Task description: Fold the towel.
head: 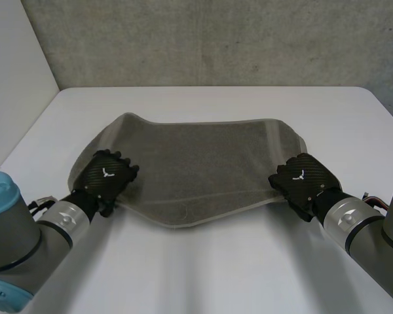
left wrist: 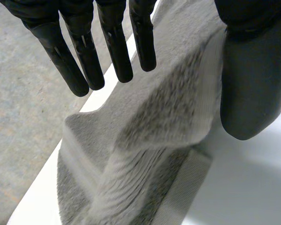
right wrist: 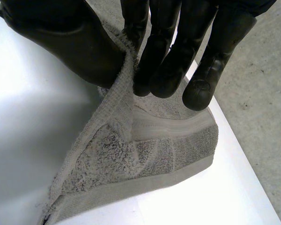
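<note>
One white table (head: 203,275) is carrying the whole job, and the grey towel (head: 203,163) is lying spread across its middle, single-layered and a little rumpled, so I'd say no fold is made yet. Both arms are reaching in from the near side. That makes sense to me: taking the two near corners would let them carry that edge over toward 12 o'clock.

The left hand (head: 105,176) is sitting on the towel's corner at about 8 o'clock, the right hand (head: 303,178) on the corner at about 4 o'clock.

The right hand is gripping. Its curled fingers (right wrist: 164,56) are pinching the towel's hem against the thumb (right wrist: 70,42), and the cloth is tenting up from the table.

The left hand is not closing yet. Its fingers (left wrist: 84,51) are hanging straight, clear of the cloth, while its thumb (left wrist: 253,93) is lying against a raised ridge of towel. It looks to be lining up its pinch so both corners can rise together.
</note>
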Tool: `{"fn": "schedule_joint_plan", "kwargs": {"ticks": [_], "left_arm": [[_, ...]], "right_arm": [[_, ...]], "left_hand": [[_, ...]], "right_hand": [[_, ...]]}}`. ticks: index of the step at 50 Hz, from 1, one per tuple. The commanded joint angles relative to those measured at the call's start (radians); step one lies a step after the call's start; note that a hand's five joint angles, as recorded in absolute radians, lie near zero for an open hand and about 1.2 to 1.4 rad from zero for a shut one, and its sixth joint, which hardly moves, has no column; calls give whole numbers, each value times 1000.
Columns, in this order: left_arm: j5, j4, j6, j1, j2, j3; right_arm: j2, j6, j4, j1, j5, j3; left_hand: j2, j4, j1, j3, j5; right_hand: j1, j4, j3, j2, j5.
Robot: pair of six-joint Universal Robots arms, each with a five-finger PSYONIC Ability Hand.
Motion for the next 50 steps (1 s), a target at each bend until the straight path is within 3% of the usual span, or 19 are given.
{"fn": "schedule_joint_plan", "kwargs": {"ticks": [1,13,19,24,26,34,42,50], "left_arm": [[-2,6,-1,-36,-11,3],[-28,42,-4,-34,-108,69],[-117,68,-26,-17,-142,122],[-160,84,-113,4,-131,155],[-175,90,-197,13,-122,171],[-175,78,-346,44,-100,188],[-175,75,-351,59,-103,187],[-174,24,-296,59,-91,188]], "right_arm": [[4,2,0,-5,-3,3],[8,2,-17,-10,-1,9],[4,4,-19,-36,3,7],[7,2,-17,-39,3,7],[7,2,-16,-39,2,7],[10,2,-16,-35,-3,13],[27,1,-16,-31,-3,13],[30,1,-16,-31,-4,15]], "left_hand": [[-102,-107,-109,-96,-260],[-17,-22,-23,-11,-175],[165,160,159,171,8],[203,198,197,209,46],[209,204,203,215,52],[253,248,247,259,95],[327,321,320,333,169],[265,260,259,271,108]], "right_hand": [[60,58,60,63,38],[60,58,60,63,38],[60,58,60,63,38],[60,58,60,63,38],[60,58,60,63,38],[60,58,60,63,38],[60,58,60,63,38],[60,58,60,63,38]]}}
